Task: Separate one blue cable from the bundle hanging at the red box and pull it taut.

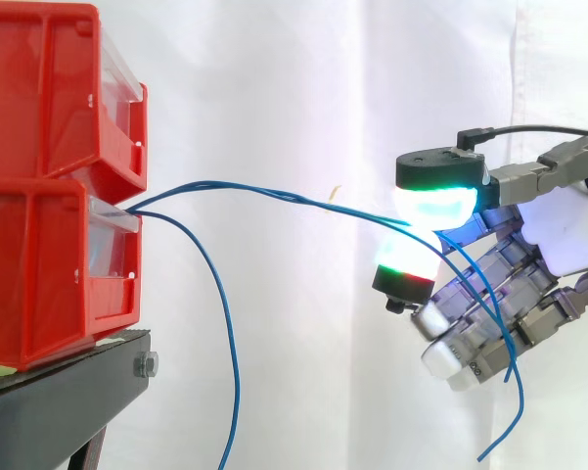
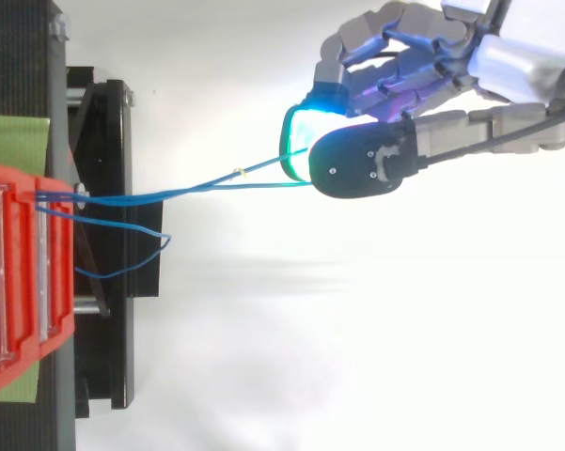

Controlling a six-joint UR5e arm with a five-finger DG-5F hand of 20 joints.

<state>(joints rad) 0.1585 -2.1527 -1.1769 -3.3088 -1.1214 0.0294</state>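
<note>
Off the front edge of the black stand (image 1: 68,392), well apart from it, the hand (image 1: 558,235) is closed in a pinch. The blue cable (image 1: 274,194) is nipped between two glowing pads (image 1: 432,206), one above the other. Loose tails (image 1: 509,333) hang down past the curled fingers.

From the pinch the cable runs back to the lower red bin (image 1: 39,284), bowed slightly upward, so it is judged nearly but not fully taut. What look like two strands, lightly twisted, are seen in this run; the top view shows them spreading apart near the hand (image 2: 508,66). Separation is therefore judged doubtful.

A further strand (image 1: 227,323) hangs slack from the bin below the stand's edge. The white curtain (image 1: 274,78) lies behind.

Handling: the cable is judged thin, light and springy, with slick insulation likely to slide between pads. A firm pinch on one strand, short of the twist, is advised.
</note>
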